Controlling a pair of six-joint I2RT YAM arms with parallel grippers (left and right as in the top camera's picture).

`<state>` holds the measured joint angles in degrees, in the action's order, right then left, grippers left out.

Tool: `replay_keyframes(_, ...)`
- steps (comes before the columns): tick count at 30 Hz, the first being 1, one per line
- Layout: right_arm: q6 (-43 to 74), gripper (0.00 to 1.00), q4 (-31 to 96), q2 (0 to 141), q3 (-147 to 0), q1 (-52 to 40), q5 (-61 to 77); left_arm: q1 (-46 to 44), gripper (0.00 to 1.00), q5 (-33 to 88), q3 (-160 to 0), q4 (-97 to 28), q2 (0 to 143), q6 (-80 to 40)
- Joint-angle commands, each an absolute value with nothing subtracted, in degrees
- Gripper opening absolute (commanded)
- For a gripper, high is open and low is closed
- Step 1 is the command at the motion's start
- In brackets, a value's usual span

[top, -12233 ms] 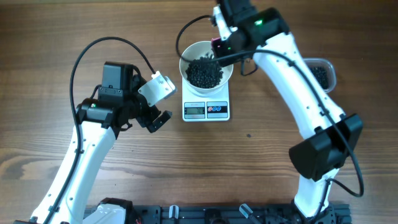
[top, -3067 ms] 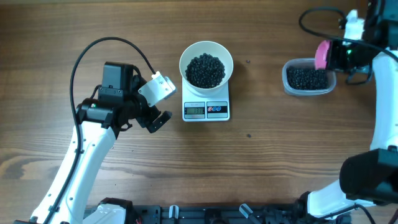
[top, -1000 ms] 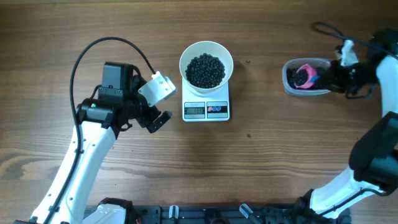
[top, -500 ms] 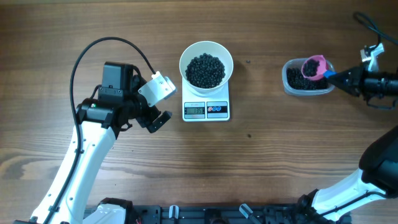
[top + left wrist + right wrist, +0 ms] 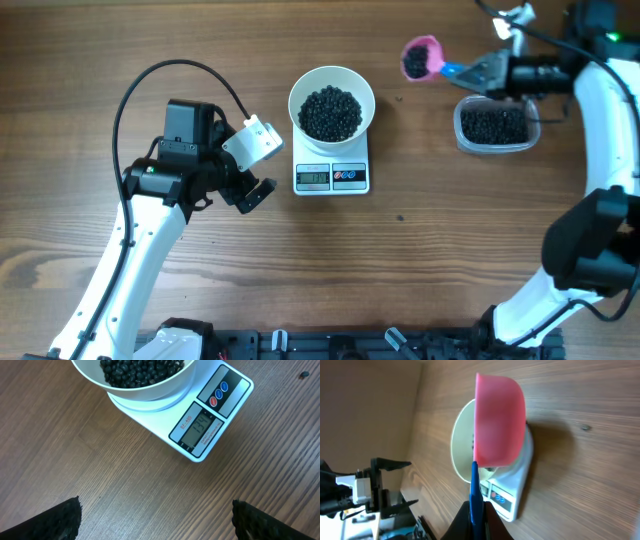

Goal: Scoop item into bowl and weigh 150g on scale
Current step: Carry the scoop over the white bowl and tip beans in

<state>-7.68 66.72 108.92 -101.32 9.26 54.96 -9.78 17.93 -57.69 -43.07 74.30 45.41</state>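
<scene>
Left of the scale (image 5: 331,177), the left gripper (image 5: 255,196) hangs wide open and empty. The bowl (image 5: 331,73) of beans (image 5: 330,112) sits on the scale. Beyond the scale to its right, the right gripper (image 5: 478,72) pinches the loaded scoop (image 5: 418,57) by its thin handle. The loose, light beans probably roll easily, so it wants level carrying.

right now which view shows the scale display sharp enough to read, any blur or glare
Left wrist view: the scale display is sharp, glare-free and legible; the left gripper is two dark soft shapes at the bottom corners. Overhead view: even light, but the display is too small to read. Right wrist view: the pink scoop is close and soft, covering most of the bowl.
</scene>
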Motion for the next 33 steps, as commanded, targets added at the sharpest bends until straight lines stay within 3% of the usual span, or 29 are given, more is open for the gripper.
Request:
replay_keyframes(1,-3.8,0.04,66.5,109.4,-105.4,3.6,51.7,-9.5,1.00,19.0,-57.2,-42.9,74.4,46.3)
replay_keyframes(5,-0.6,0.04,66.4,109.4,-106.1,-3.6,45.0,-9.5,1.00,19.0,-57.2,-42.9,74.4,46.3)
replay_keyframes(15,1.9,0.04,63.4,109.4,-106.1,-22.1,9.3,-9.5,1.00,19.0,-57.2,-42.9,74.4,46.3)
replay_keyframes(22,1.2,0.04,62.0,109.4,-106.1,-30.1,-12.4,-9.5,1.00,19.0,-57.2,-42.9,74.4,46.3)
replay_keyframes(33,-4.7,0.04,58.4,109.4,-106.1,-34.1,-19.3,-9.5,1.00,19.0,-57.2,-42.9,74.4,46.3)
